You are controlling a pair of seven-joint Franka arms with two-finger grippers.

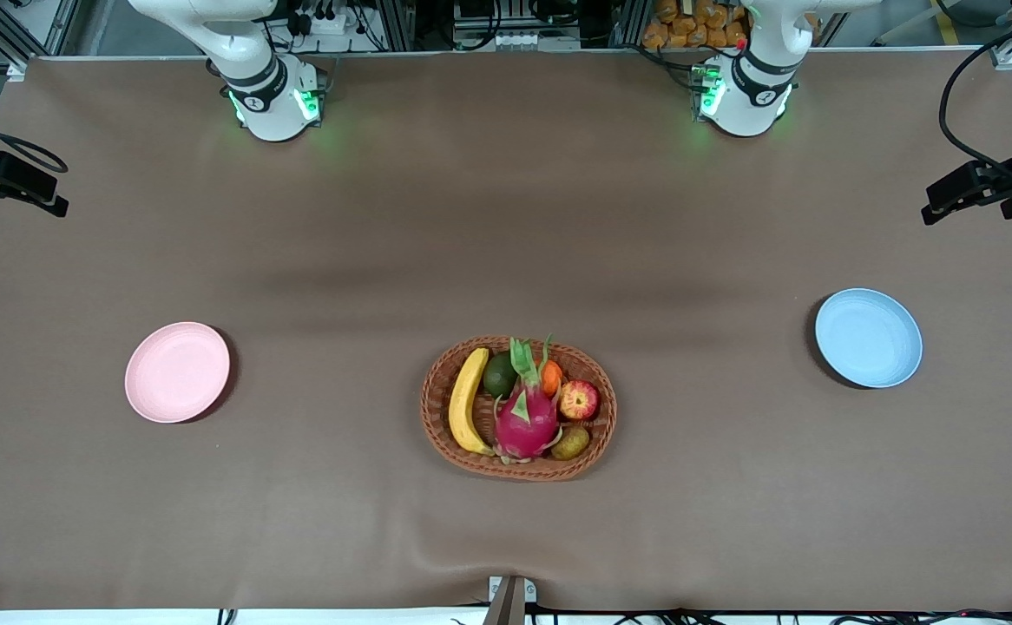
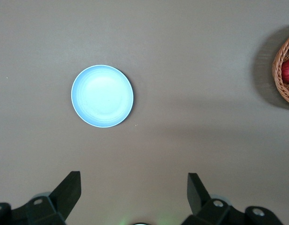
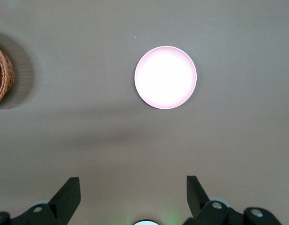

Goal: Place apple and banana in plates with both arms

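The apple and the banana lie in an oval wicker basket at the table's middle, near the front camera. The pink plate lies toward the right arm's end, the blue plate toward the left arm's end; both are bare. My left gripper is open and empty, high over the table, with the blue plate and a bit of the apple in its view. My right gripper is open and empty, high over the table, with the pink plate in its view. Both hands are at the edges of the front view.
The basket also holds a pink dragon fruit, a dark green fruit, an orange fruit and a brownish-yellow oval fruit. My black grippers hang over the table's two ends.
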